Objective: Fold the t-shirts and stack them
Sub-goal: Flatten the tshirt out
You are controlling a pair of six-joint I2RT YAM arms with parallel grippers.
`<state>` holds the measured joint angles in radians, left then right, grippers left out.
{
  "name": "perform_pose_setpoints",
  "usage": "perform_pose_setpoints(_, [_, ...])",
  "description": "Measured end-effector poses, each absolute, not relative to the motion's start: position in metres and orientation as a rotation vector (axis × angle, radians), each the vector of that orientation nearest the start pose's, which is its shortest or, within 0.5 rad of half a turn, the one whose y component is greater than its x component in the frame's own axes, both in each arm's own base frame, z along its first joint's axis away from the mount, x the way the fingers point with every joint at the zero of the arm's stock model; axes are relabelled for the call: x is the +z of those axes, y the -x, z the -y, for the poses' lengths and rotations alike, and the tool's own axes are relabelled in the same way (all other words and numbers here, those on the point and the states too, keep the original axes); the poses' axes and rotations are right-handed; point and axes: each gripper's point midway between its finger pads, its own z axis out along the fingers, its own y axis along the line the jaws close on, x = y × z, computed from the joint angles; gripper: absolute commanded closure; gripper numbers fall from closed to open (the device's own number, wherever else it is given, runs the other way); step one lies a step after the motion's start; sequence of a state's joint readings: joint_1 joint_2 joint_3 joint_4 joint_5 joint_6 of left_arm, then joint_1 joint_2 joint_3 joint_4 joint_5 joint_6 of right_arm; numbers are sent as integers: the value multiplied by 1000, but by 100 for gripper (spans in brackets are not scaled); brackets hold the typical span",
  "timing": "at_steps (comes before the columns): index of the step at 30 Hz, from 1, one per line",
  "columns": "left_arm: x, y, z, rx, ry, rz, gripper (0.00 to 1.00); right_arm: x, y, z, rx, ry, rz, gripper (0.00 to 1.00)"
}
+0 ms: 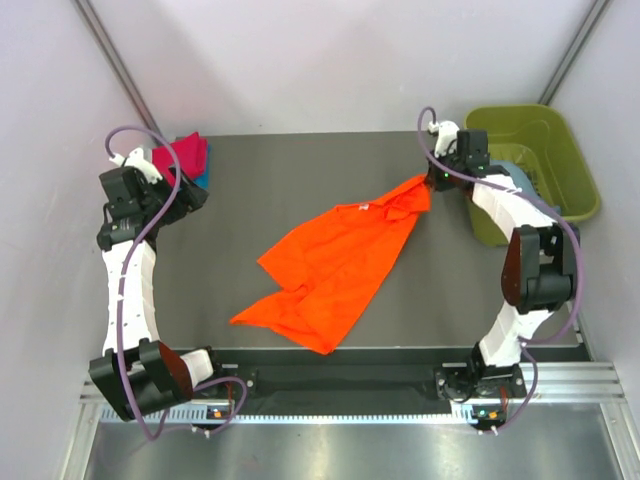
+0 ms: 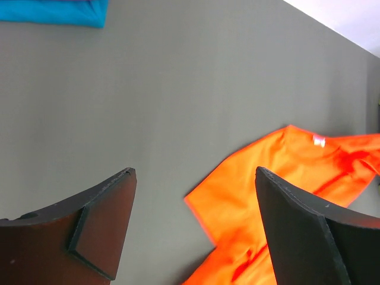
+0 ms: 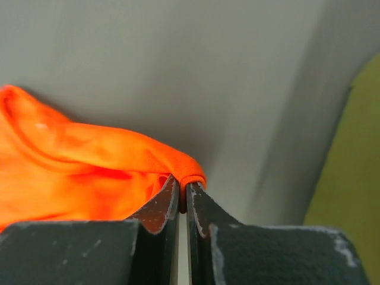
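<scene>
A bright orange t-shirt (image 1: 335,262) lies spread and rumpled across the middle of the table, one corner pulled up toward the far right. My right gripper (image 1: 432,183) is shut on that corner of the orange t-shirt (image 3: 107,172), the cloth pinched between the fingertips (image 3: 166,199). My left gripper (image 1: 190,195) is open and empty above the table at the far left, with the orange t-shirt (image 2: 285,190) ahead of it. A crimson-pink t-shirt (image 1: 182,155) lies folded on a blue t-shirt (image 1: 203,180) at the far left corner; the blue one also shows in the left wrist view (image 2: 56,12).
An olive-green tub (image 1: 565,150) stands on the table's far right corner, with light blue cloth (image 1: 520,180) inside it, partly hidden by my right arm. The dark table (image 1: 300,170) ends at a metal rail at the near edge.
</scene>
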<state>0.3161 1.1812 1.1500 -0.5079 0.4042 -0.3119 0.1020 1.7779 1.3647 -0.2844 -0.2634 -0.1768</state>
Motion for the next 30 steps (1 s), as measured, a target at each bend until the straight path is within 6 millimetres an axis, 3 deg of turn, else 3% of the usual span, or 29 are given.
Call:
perform_pose_setpoints(1, [257,-351,-29,-429,412,-2054,15,147,-481,-86,248,430,-2194,100])
perform_pose_setpoints(2, [256,-351,-29,-432,413,-2059,15,156,-482,-87,249,418,-2179,75])
perform_pose_setpoints(4, [254,-349,-27,-440,415,-2069,15,166,-478,-94,265,428,-2163,49])
perform_pose_setpoints(7, [250,-346,-23,-465,415,-2088,16,176,-465,-121,279,568,-2142,30])
perform_pose_setpoints(10, [239,-341,-14,-500,408,-2123,16,177,-442,-171,351,787,-2094,27])
perform_pose_setpoints(15, [196,-318,12,-561,400,-2278,16,190,-403,-247,496,1094,-1993,27])
perform_pose_setpoints(18, [174,-302,21,-586,410,-2361,17,205,-404,-278,557,1178,-1921,28])
perform_pose_setpoints(21, [162,-291,22,-585,438,-2413,19,207,-410,-304,606,1240,-1881,27])
perform_pose_setpoints(25, [149,-282,22,-577,464,-2456,20,182,-414,-336,660,1318,-1892,27])
perform_pose_setpoints(30, [140,-274,24,-587,488,-2496,20,128,-395,-371,742,1438,-1967,27])
